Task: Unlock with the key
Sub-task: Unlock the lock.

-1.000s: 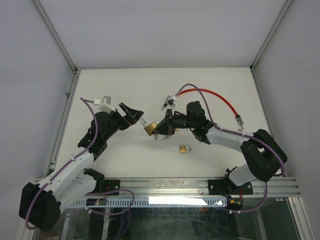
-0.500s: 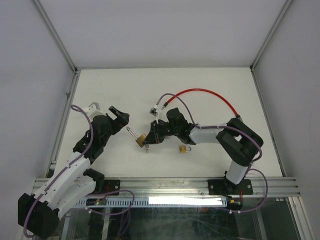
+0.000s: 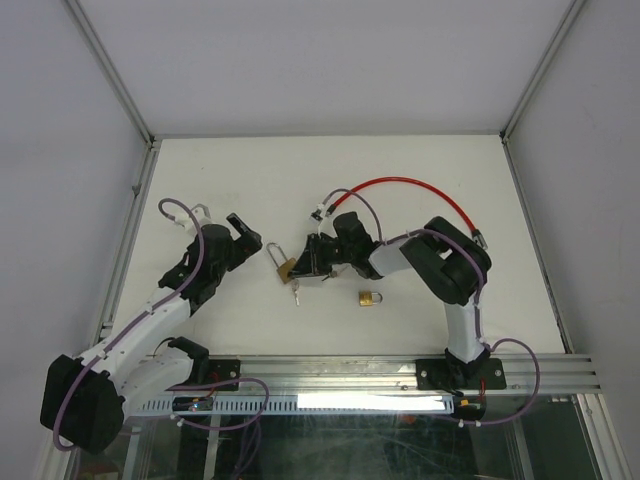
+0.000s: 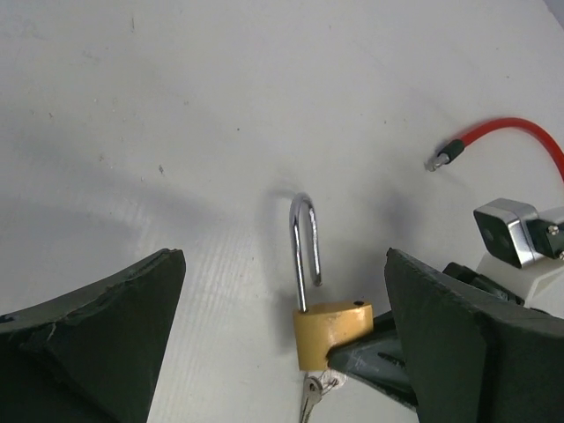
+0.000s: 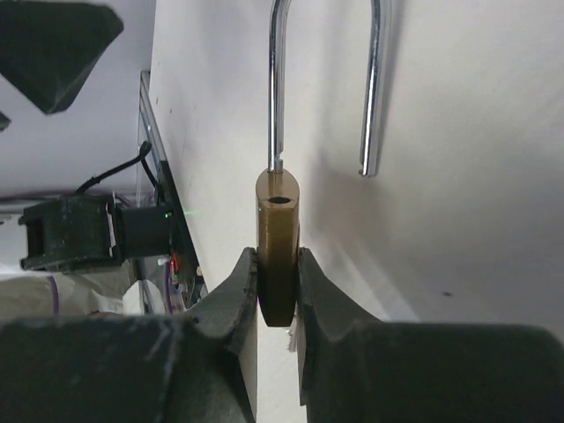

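**Top external.** The right gripper (image 3: 304, 268) sits low near the middle of the table (image 3: 200, 170), pinched on the brass padlock (image 3: 287, 268). The shackle (image 3: 272, 252) points toward the left gripper (image 3: 246, 232), which hangs just beside it, spread as wide as it goes and holding nothing. The key (image 3: 296, 293) shows at the near end of the lock body, apparently seated in the keyway. A second padlock (image 3: 370, 297) lies apart, nearer the right arm's base. A red cable (image 3: 420, 188) arcs behind the right arm.

**Left wrist.** The left fingers (image 4: 106, 344) frame the lock from either side without touching it. One shackle leg stands clear of the body, so the lock reads as open. The key dangles under the body at the bottom edge of this view. Gripping by the body alone leaves both shackle and key exposed to the other hand, which is probably the reason for this hold.

**Right wrist.** The right fingers (image 5: 231, 295) clamp the flat faces of the body, seen edge-on, with only the body's thickness between them. The free leg hangs beside its empty hole. My judgement is that the unlocking itself is done, and the next move is likely just to release the lock.
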Available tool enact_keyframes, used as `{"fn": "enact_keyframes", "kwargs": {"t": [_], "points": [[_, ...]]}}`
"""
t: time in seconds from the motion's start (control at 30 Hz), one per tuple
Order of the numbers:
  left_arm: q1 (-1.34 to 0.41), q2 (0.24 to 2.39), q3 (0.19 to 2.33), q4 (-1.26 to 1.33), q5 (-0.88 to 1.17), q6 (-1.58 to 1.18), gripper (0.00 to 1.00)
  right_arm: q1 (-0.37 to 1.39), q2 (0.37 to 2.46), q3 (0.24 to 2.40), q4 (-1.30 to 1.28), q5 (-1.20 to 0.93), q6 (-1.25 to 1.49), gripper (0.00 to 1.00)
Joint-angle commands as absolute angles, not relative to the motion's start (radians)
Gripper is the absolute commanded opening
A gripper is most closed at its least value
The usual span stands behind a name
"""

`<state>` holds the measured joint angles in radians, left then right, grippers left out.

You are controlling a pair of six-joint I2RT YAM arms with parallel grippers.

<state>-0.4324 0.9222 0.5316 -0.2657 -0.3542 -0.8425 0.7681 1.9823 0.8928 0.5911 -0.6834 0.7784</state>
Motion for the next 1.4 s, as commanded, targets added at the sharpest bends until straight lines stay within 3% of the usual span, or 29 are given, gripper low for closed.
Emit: {"fn": "enact_keyframes", "kwargs": {"t": [0.0, 0.2, 0.57, 0.87, 1.1, 1.23, 1.37], "points": [[-0.436, 0.957, 0.58, -0.209, -0.316, -0.805, 0.98, 0.714, 2.012, 0.932, 0.696, -0.689, 0.857, 0.0], [-0.436, 1.007, 0.578, -0.155, -0.263, -0.789, 0.98, 0.694, 1.999, 0.922, 0.682, -0.711, 0.826, 0.0], [-0.436, 1.191, 0.726, -0.16, -0.215, -0.691, 0.99, 0.749, 1.777, 0.975, 0.32, -0.686, 0.489, 0.0], [-0.436, 1.344, 0.827, -0.245, -0.218, -0.624, 0.96, 0.81, 1.677, 0.987, 0.234, -0.674, 0.358, 0.0], [-0.407, 1.295, 0.763, -0.185, -0.112, -0.669, 0.88, 0.811, 1.658, 0.959, 0.294, -0.696, 0.394, 0.0], [-0.335, 1.19, 0.647, -0.021, 0.049, -0.701, 0.99, 0.809, 1.667, 0.928, 0.396, -0.752, 0.451, 0.0], [-0.239, 1.062, 0.481, 0.235, 0.207, -0.778, 0.99, 0.792, 1.658, 0.895, 0.483, -0.782, 0.506, 0.0]]}}
